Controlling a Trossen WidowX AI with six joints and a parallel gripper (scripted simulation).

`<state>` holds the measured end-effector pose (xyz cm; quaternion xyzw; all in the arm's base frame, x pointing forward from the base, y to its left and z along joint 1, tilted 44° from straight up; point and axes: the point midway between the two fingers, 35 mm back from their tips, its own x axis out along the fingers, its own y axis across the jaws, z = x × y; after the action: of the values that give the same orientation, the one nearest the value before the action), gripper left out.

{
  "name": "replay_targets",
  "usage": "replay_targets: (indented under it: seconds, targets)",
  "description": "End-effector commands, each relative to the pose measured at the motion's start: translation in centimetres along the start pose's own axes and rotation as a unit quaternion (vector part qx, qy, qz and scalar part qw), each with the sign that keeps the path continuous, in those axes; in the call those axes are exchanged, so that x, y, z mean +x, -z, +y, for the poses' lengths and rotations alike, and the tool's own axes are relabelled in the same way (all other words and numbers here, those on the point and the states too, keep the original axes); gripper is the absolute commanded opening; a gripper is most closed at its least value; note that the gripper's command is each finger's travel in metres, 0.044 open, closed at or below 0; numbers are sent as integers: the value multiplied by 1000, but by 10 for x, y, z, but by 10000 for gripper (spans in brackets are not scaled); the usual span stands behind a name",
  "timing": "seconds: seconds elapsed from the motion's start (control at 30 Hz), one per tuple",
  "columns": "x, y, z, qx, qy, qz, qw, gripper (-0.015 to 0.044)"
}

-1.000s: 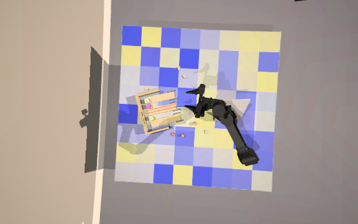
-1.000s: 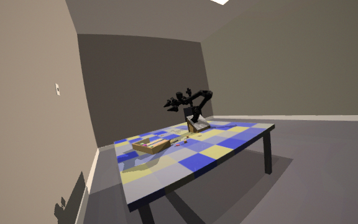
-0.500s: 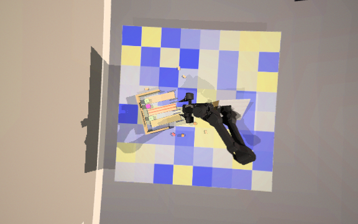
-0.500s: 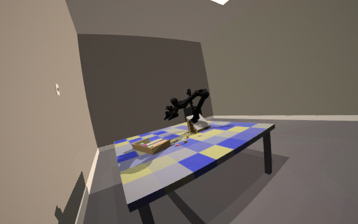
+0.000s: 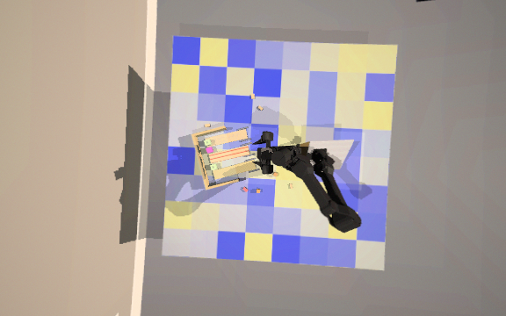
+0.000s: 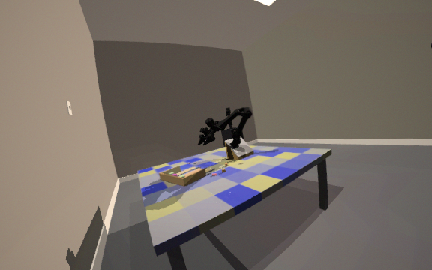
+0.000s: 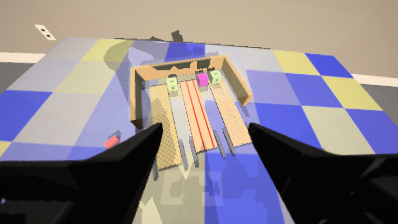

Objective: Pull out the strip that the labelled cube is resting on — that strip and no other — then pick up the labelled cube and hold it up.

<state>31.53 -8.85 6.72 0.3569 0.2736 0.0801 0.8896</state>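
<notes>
An open wooden box (image 5: 200,162) (image 6: 172,180) (image 7: 133,97) holds three strips side by side: a yellow patterned strip (image 7: 165,130), a red-striped strip (image 7: 191,109) and a speckled orange strip (image 7: 231,117). In the wrist view, a pale green cube (image 7: 172,83) with dark marks is by the patterned strip's far right corner. A magenta cube (image 5: 209,150) (image 7: 202,79) is by the striped strip's far right corner. Another marked green cube (image 7: 215,76) is at the speckled strip's far end. I cannot read the marks or tell exact contact. My gripper (image 5: 253,153) (image 6: 202,142) (image 7: 206,126) is open and empty, above and in front of the box.
Thin grey rails stand beside the strips near the box's open side. A red piece (image 5: 245,190) (image 7: 111,142) and an orange piece (image 5: 258,190) lie beside the box, with more small pieces around. A white-topped slanted block (image 5: 338,151) (image 6: 244,148) stands by the arm's base.
</notes>
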Motion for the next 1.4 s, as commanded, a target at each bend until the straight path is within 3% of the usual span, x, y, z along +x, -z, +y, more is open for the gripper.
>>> replay_targets:
  seconds: [0.0, 0.47, 0.97, 1.37]
  targets:
    - [1, 0, 0, 3, -2, 4, 1000, 374]
    - [81, -18, -61, -47, 25, 208, 977, 6]
    - [139, 29, -106, -102, -49, 445, 888, 0]
    - [136, 36, -108, -104, -55, 455, 883, 0]
